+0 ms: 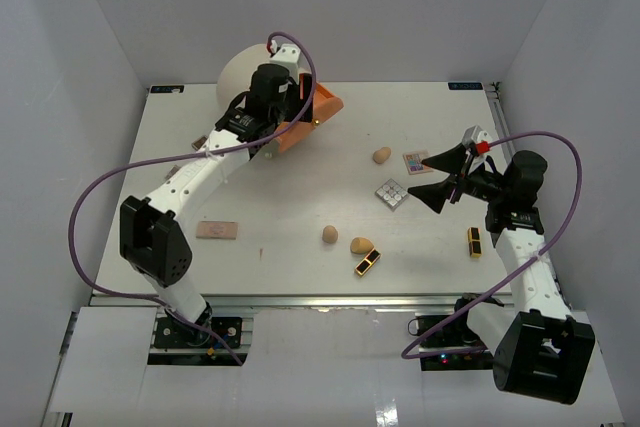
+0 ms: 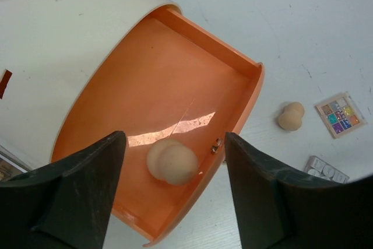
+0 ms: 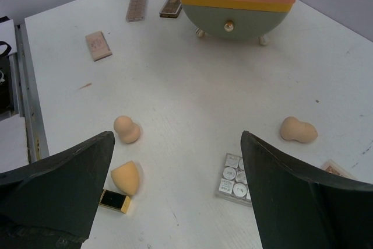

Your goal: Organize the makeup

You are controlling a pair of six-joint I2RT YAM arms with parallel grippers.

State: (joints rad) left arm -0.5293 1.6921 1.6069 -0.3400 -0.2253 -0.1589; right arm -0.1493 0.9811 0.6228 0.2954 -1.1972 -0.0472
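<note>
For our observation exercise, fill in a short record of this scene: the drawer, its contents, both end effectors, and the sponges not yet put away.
drawer: open, orange inside
contents: one sponge, lying loose, not gripped
left end effector: open, above the drawer
right end effector: open, holding nothing
sponges outside drawer: three

Both the left pincer (image 2: 175, 139) and right pincer (image 3: 176, 136) gape wide.

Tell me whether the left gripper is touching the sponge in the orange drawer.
Apart. The left wrist view shows the left gripper open above the sponge, with bare floor of the orange drawer visible between the sponge and each finger.
</note>
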